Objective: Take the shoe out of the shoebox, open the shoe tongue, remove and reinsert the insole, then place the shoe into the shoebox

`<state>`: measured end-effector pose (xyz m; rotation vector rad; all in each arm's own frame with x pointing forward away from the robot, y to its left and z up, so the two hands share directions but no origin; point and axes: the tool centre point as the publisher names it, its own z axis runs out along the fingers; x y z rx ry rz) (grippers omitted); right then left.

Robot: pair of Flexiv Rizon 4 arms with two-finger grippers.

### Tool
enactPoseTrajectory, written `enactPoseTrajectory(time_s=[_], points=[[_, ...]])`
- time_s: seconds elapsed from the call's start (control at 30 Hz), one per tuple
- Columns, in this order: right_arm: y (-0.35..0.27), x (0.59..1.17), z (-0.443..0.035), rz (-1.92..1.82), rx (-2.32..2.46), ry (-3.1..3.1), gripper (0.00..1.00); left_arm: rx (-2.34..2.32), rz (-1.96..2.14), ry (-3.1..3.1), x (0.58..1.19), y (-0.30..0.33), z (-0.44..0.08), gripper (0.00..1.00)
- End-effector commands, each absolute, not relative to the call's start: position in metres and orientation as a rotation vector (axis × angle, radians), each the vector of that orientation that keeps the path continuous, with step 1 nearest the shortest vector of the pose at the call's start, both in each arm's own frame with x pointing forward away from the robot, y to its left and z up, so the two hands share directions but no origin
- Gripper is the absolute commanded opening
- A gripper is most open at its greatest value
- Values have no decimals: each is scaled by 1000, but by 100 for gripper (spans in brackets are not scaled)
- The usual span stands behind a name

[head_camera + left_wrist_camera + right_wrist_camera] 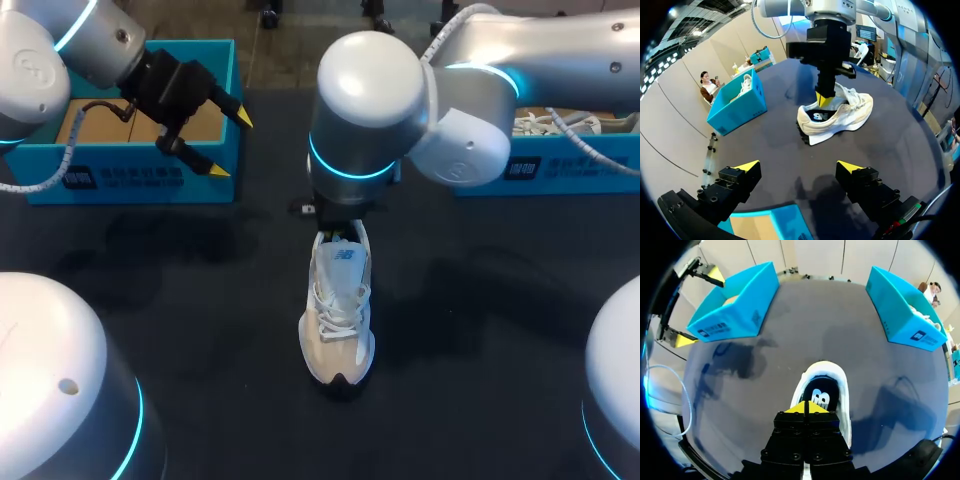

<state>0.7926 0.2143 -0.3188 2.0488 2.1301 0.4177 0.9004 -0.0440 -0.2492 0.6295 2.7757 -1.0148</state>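
Inside the mouth of the shoe [338, 310], which stands on the bench [200, 300], the right gripper [807, 407] has its fingers pressed together, probably to seat the insole [822, 390]. Well away from the shoe, the left gripper [230, 144] hangs above the empty shoebox [130, 182], fingers apart, out of the way.

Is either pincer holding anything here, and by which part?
Left pincer is open, empty. Right pincer is closed at the shoe's opening; whether it pinches the tongue cannot be told.

A dark table [200, 300] filled most of the head view. At the upper right of the frame stood a blue box [590, 165] holding white laced shoes [548, 124].
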Motion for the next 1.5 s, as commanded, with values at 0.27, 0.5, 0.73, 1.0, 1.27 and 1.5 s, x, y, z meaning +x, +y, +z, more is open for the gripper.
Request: enactPoseTrajectory(time_s=[0.27, 0.5, 0.73, 1.0, 1.27, 1.5], points=[[208, 789, -346, 337, 2122, 2157, 0, 630, -1010, 2779, 901, -45, -250, 100], [206, 790, -364, 285, 2144, 2177, 0, 630, -1010, 2779, 901, -45, -250, 100], [201, 787, -384, 218, 2178, 2178, 0, 630, -1010, 2779, 901, -45, -250, 100], [199, 787, -387, 201, 2181, 2148, 0, 630, -1010, 2779, 901, -45, -250, 100], [200, 805, -380, 243, 2121, 2114, 0, 630, -1010, 2779, 901, -45, -250, 100], [198, 822, -394, 256, 2080, 2087, 0, 630, -1010, 2779, 901, -45, -250, 100]])
